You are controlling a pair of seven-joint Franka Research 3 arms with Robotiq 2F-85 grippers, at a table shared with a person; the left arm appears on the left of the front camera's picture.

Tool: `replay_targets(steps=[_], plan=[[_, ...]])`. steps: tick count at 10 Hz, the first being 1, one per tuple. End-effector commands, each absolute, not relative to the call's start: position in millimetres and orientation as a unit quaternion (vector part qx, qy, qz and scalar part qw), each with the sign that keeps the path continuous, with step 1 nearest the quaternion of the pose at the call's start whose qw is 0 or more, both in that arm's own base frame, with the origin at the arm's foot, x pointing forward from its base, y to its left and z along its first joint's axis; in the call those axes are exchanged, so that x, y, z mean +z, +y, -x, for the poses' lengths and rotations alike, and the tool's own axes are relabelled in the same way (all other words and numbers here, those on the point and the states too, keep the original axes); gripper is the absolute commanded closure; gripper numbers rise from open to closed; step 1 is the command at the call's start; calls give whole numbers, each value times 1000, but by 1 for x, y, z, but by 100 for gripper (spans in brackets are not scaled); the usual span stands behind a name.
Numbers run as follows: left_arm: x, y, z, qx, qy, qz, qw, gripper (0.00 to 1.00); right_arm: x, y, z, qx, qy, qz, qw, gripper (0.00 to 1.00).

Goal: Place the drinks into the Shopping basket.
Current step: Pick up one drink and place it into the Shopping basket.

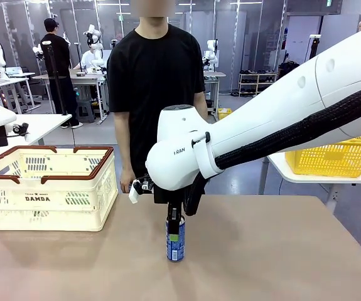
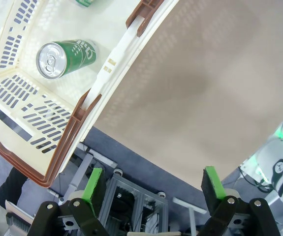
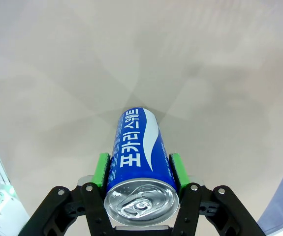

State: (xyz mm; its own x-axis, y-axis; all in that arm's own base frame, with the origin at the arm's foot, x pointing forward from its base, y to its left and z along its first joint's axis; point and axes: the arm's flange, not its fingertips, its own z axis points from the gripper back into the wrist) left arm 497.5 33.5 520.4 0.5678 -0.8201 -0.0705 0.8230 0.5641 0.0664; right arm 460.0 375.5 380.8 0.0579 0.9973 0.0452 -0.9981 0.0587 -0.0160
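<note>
My right claw (image 1: 174,233) grasps the upright blue can (image 1: 176,248) mid-frame; the Shopping basket (image 1: 47,199) lies at frame left, beside my released left claw (image 2: 153,183)

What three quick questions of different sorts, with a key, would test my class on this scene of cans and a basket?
1. True or false: the right gripper is shut on the blue can.
2. Relative to the Shopping basket, the green can lies: A inside; B beside; C underneath.
3. Fill in: the left gripper is ____ and holds nothing.
Key: 1 true; 2 A; 3 open.
</note>
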Motion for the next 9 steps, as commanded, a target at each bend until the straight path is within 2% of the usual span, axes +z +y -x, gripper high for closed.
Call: replay_targets(steps=[1, 3, 4, 5, 6, 7, 9], plan=[[523, 32, -496, -456, 11, -42, 889, 2, 382, 377, -463, 680, -23, -3, 733, 42], [523, 32, -496, -456, 11, -42, 889, 2, 378, 377, -464, 682, -19, -5, 731, 42], [523, 32, -496, -456, 11, -42, 889, 2, 377, 378, -464, 682, -19, -6, 731, 38], [523, 32, -496, -456, 11, -42, 889, 2, 376, 379, -463, 684, -17, -5, 730, 22], [523, 32, -496, -456, 11, -42, 889, 2, 376, 379, -463, 685, -17, -4, 728, 18], [523, 32, -496, -456, 11, -42, 889, 2, 377, 379, -463, 687, -17, -3, 726, 2], [523, 32, -496, -456, 11, -42, 889, 2, 385, 378, -461, 689, -17, 8, 725, 0]])
